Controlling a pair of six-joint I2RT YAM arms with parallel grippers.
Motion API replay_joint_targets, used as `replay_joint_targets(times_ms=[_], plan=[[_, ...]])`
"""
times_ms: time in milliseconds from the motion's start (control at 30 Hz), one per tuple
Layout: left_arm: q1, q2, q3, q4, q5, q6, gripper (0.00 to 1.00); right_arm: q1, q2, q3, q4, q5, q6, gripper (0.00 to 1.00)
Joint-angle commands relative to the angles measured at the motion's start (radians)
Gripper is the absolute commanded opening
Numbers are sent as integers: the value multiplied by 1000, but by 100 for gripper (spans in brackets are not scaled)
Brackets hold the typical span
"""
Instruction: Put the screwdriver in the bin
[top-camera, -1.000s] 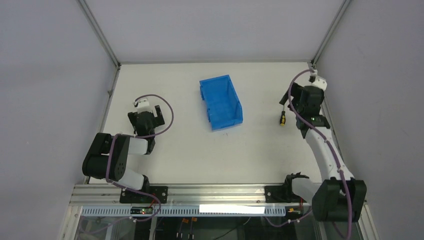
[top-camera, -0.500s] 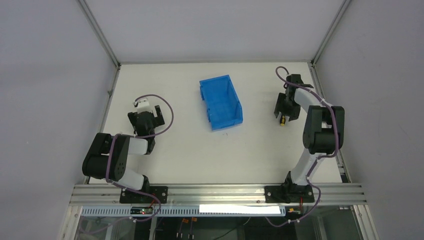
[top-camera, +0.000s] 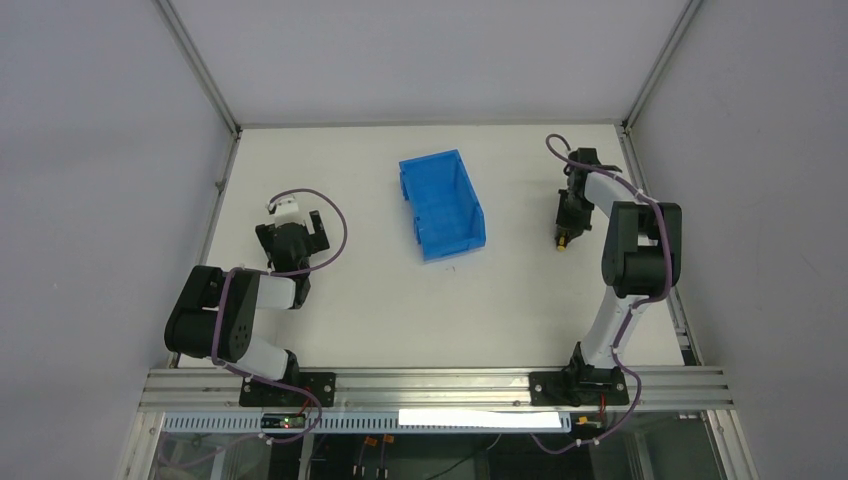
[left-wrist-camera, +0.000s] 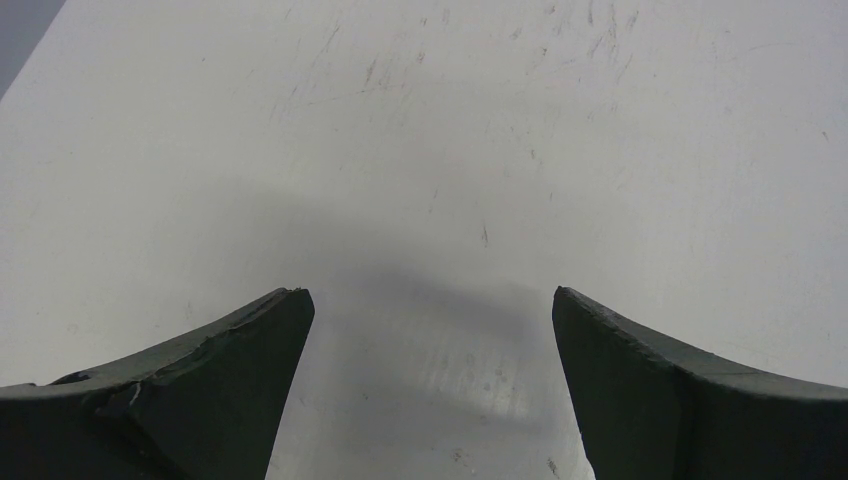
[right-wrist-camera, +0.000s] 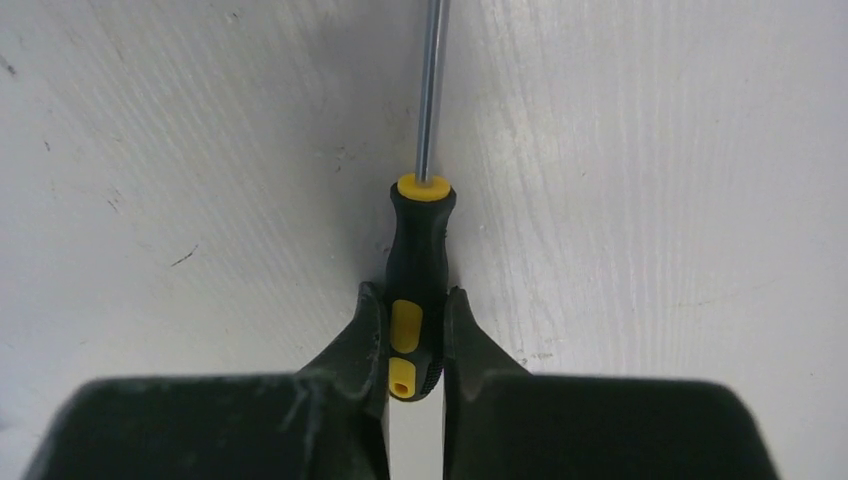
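Observation:
The screwdriver (right-wrist-camera: 420, 255) lies on the white table, black-and-yellow handle toward the wrist camera, thin shaft running away from it. My right gripper (right-wrist-camera: 412, 298) is shut on the rear end of that handle, one finger pressed against each side. From above, the right gripper (top-camera: 567, 228) is down at the table on the right side, with the screwdriver's yellow handle end (top-camera: 563, 243) showing below it. The blue bin (top-camera: 441, 202) stands mid-table, well left of the screwdriver. My left gripper (left-wrist-camera: 430, 300) hangs open over bare table, nothing between its fingers; it sits left of the bin (top-camera: 298, 228).
Grey walls enclose the table (top-camera: 350, 290) on the left, back and right. The left arm stands folded close to the left wall. An aluminium rail (top-camera: 430, 385) runs along the near edge.
The right arm swung in and down over the screwdriver, and its fingers went from wide open to shut on the handle. The left arm and the bin have not moved.

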Motion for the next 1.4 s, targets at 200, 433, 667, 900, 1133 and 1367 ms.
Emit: replay_joint_targets(times_ms=[200, 433, 667, 900, 1133, 1367], plan=[[-5, 1, 16, 19, -18, -10, 99, 45, -173, 252, -343, 56, -18, 0], [-4, 1, 17, 20, -18, -11, 99, 139, -218, 507, -547, 108, -3, 0], [-4, 0, 16, 19, -18, -11, 99, 362, -203, 703, -508, 115, -23, 0], [-4, 1, 16, 19, -18, -10, 99, 618, -148, 761, -377, 132, -77, 0], [-4, 1, 16, 19, -18, -11, 99, 745, -63, 688, -222, 122, -79, 0], [-4, 0, 16, 20, -19, -11, 99, 750, 62, 593, -124, 113, 3, 0]])
